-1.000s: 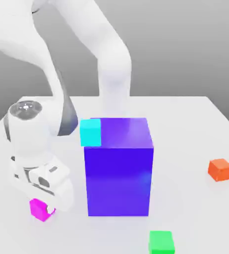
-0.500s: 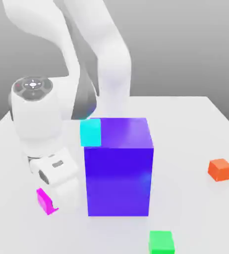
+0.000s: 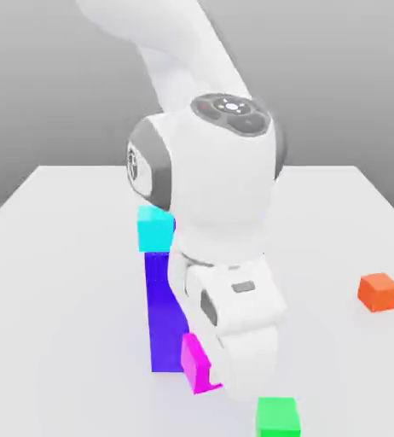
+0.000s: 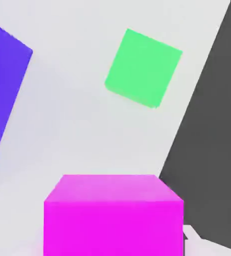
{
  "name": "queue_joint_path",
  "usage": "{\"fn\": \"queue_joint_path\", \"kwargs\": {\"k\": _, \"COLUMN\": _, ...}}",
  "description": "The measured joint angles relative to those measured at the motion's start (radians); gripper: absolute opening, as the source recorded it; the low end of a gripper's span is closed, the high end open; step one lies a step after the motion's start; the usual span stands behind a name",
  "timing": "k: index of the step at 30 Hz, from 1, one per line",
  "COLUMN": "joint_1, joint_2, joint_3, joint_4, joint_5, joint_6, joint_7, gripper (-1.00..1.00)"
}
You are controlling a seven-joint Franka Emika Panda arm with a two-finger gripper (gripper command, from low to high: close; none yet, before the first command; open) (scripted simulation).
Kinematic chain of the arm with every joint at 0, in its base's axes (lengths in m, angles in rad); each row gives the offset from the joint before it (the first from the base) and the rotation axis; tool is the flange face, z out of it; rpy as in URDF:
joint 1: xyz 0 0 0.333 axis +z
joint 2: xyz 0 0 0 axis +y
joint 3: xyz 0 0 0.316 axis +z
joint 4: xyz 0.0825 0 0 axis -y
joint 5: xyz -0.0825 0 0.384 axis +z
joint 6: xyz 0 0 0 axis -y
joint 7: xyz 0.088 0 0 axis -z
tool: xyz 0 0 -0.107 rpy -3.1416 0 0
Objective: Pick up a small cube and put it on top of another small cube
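The small cube (image 3: 195, 362), bright magenta-pink, hangs tilted under my hand, just in front of the big blue-violet block (image 3: 164, 314). My gripper (image 3: 204, 374) is shut on it. In the hand view the small cube (image 4: 112, 216) sits close to the camera between the fingers. Beyond it a green cube (image 4: 143, 67) lies on the white table. That green cube (image 3: 277, 416) rests near the table's front edge, a little toward the exterior view's right of the held cube.
A cyan cube (image 3: 155, 228) sits on the blue-violet block (image 4: 0, 95), at its top left corner in the exterior view. An orange cube (image 3: 378, 291) lies far toward the exterior view's right. My arm hides most of the block. The dark floor (image 4: 212, 150) shows past the table edge.
My hand has swung from the left of the blue-violet block across its front to the right, carrying the magenta cube with it toward the green cube.
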Motion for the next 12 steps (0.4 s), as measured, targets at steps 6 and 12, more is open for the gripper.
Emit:
{"fn": "queue_joint_path", "kwargs": {"k": 6, "joint_1": 0.175, "joint_2": -0.088, "joint_3": -0.128, "joint_4": -0.016, "joint_5": -0.107, "joint_6": 0.09, "joint_7": 0.132, "gripper": -1.0}}
{"fn": "queue_joint_path", "kwargs": {"k": 12, "joint_1": 0.256, "joint_2": -0.149, "joint_3": -0.228, "joint_4": -0.002, "joint_5": -0.197, "joint_6": 0.129, "joint_7": 0.19, "gripper": 1.0}}
